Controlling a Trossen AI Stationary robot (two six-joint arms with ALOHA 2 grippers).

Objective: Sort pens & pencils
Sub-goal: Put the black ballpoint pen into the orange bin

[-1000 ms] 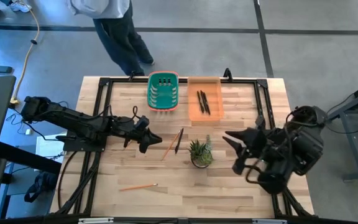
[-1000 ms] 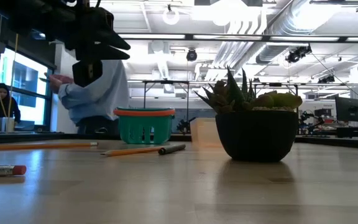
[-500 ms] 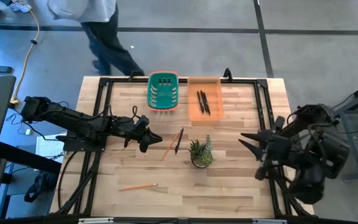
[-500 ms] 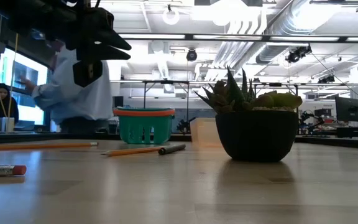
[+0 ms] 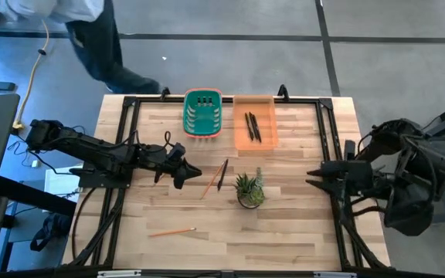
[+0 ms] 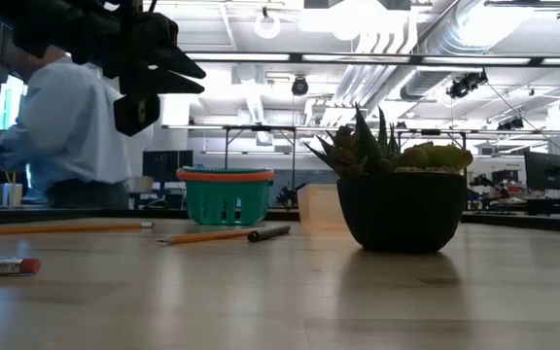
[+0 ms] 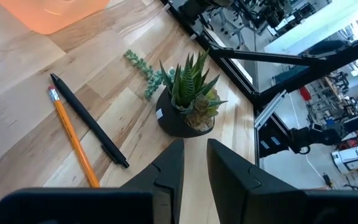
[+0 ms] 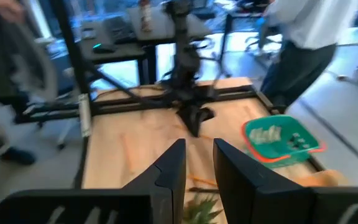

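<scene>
- Wooden table (image 5: pixel 300 232) in a big workshop, grey floor around it, a person (image 5: pixel 91 31) walking off past the far left corner.
- Over the last second the right gripper (image 5: pixel 313 176) has swung out to the right edge of the table, away from the small potted plant (image 5: pixel 248 190). Its fingers look slightly parted with nothing between them.
- The left gripper (image 5: pixel 194 173) has not budged. It hovers left of centre, aimed at one pencil (image 7: pixel 73 142) and one pen (image 7: pixel 89 121) lying side by side, close together near the plant. Its fingers stand a little apart and hold nothing.
- My guess: the right arm is done with its turn and is clearing out, so that middle pair falls to the left arm next.
- Two pens (image 5: pixel 252 127) already lie in the orange tray (image 5: pixel 266 103) at the far edge. A green basket (image 5: pixel 189 123) stands just left of the tray.
- Another pencil (image 5: pixel 171 230) lies alone at the near left. The level camera shows a further long pencil (image 6: pixel 66 227) farther back on the left, which I cannot find from above.
- What the basket holds I can't say; the slats hide it. Whether the middle pen and pencil actually touch is also hard to tell.
</scene>
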